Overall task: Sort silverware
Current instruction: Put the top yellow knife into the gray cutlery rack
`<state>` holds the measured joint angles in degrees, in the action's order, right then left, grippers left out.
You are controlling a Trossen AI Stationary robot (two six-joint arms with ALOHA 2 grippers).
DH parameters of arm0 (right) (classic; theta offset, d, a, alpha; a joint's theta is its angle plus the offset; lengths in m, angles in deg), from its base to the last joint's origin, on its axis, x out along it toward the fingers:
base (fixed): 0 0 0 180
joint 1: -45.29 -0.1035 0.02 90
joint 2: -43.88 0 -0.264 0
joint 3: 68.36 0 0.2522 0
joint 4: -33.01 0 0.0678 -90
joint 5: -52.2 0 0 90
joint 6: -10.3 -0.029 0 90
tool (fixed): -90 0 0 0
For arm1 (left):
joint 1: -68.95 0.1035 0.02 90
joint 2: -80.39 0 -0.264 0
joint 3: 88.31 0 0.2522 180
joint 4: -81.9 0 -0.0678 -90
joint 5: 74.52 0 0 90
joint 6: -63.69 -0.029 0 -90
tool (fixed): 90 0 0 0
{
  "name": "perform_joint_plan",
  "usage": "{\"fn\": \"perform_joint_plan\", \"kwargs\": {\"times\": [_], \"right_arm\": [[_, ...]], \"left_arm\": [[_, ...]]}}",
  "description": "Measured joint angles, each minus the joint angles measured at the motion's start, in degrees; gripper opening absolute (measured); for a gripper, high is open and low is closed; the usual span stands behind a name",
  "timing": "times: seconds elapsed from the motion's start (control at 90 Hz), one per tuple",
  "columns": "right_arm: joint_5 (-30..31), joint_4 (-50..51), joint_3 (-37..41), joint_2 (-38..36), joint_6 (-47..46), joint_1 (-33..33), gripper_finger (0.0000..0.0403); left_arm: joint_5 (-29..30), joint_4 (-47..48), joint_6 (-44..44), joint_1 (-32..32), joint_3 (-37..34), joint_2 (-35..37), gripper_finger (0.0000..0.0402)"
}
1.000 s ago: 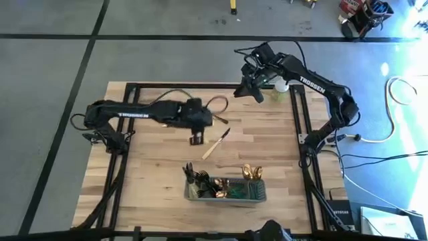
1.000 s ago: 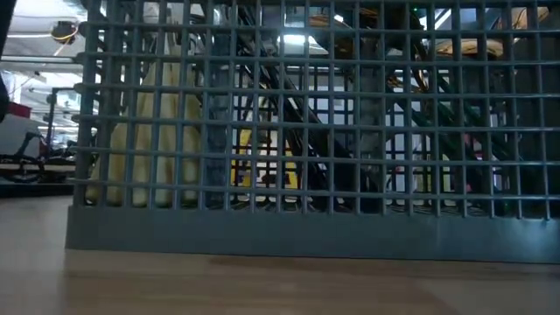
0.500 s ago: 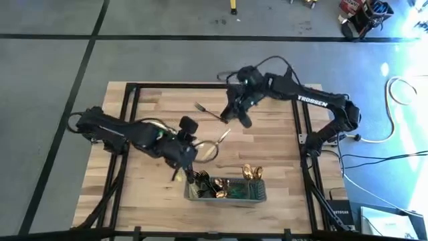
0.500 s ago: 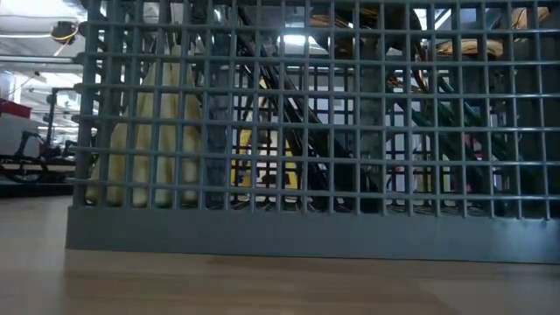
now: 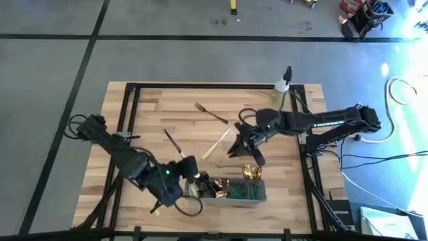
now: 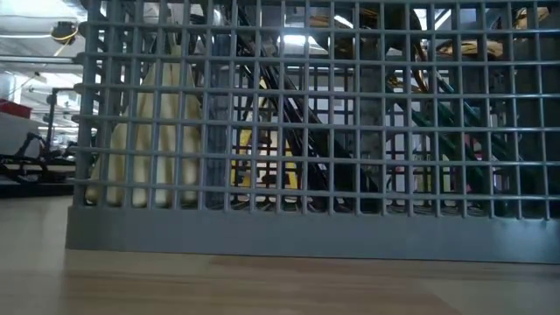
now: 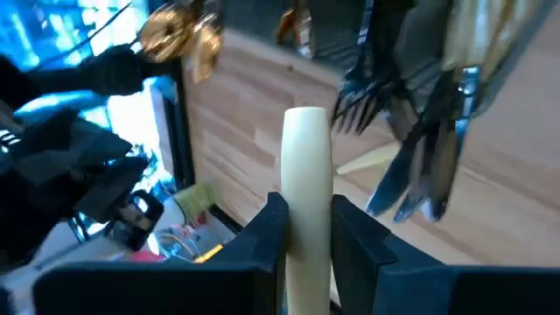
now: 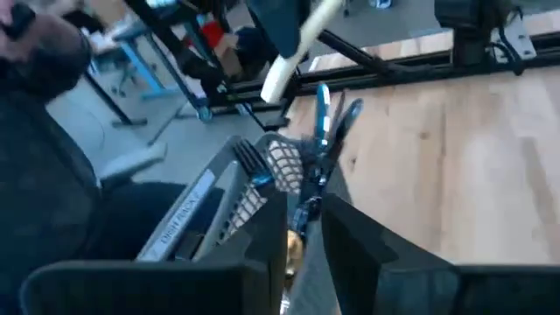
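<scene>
Cutlery is clamped in one gripper above the mesh caddy [image 5: 227, 192]: a cream-handled piece [image 7: 306, 188] by the left gripper [image 7: 304, 229]; nothing by the right gripper [image 8: 302, 229]; collision could be risked; a fork [image 5: 209, 112] and one other piece [image 5: 215, 144] are left loose on the table [image 5: 281, 167].

Caddy [image 5: 227, 191]: at the bench's [image 5: 267, 134] front edge, middle.
Fork [image 5: 210, 112], one knife [image 5: 216, 144]: loose on the bench behind the caddy.
Bottle [image 5: 283, 84]: back right corner.

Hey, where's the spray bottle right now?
In the high view, the spray bottle stands at the table's far right corner, beside the black frame rail and well away from the caddy.
</scene>
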<state>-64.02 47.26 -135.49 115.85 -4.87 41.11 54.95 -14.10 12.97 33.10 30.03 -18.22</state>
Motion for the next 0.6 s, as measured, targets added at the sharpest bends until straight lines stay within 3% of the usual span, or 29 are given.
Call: {"fn": "perform_joint_plan", "kwargs": {"times": [0.156,0.278,0.6], "right_arm": [[5.93,-17.16,2.71,1.13,0.21,-4.61,0.0056],[6.75,-28.43,2.74,3.78,1.97,-6.08,0.0056],[9.11,-30.65,2.74,7.04,1.99,-5.40,0.0056]], "left_arm": [[0.01,-0.19,-4.51,-0.60,-0.01,-3.74,0.0044],[0.21,0.91,-6.34,-1.43,-0.02,-5.37,0.0044],[1.25,4.65,-6.52,-4.60,-0.12,-5.88,0.0044]]}}
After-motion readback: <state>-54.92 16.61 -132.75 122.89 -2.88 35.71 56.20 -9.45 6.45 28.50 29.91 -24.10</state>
